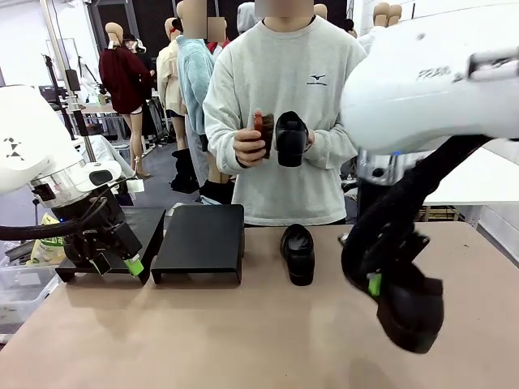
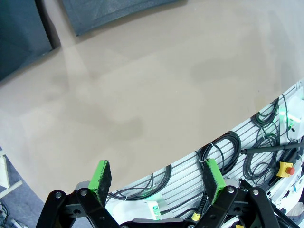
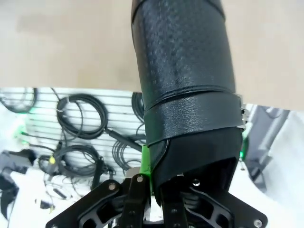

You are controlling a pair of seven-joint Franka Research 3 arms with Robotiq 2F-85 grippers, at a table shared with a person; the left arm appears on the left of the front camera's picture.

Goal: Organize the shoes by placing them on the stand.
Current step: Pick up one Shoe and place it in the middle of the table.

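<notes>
My right gripper (image 1: 375,285) is shut on a black shoe (image 1: 409,308) and holds it above the table's right front. In the right wrist view that shoe (image 3: 185,85) runs away from my right gripper (image 3: 152,178), which pinches the rim of its opening. A second black shoe (image 1: 298,253) lies on the table in the middle. The person across the table holds a third shoe (image 1: 290,138) in one hand at chest height. Two black stands (image 1: 203,239) (image 1: 150,223) sit side by side at the back left. My left gripper (image 1: 117,265) (image 2: 156,178) is open and holds nothing, in front of the left stand.
The tan tabletop (image 1: 203,340) lies bare in front of the stands. The corners of the dark stands (image 2: 109,12) show at the top of the left wrist view. Below the table edge are cables and a slotted rail (image 2: 228,156). A bin (image 1: 16,292) stands off the table's left side.
</notes>
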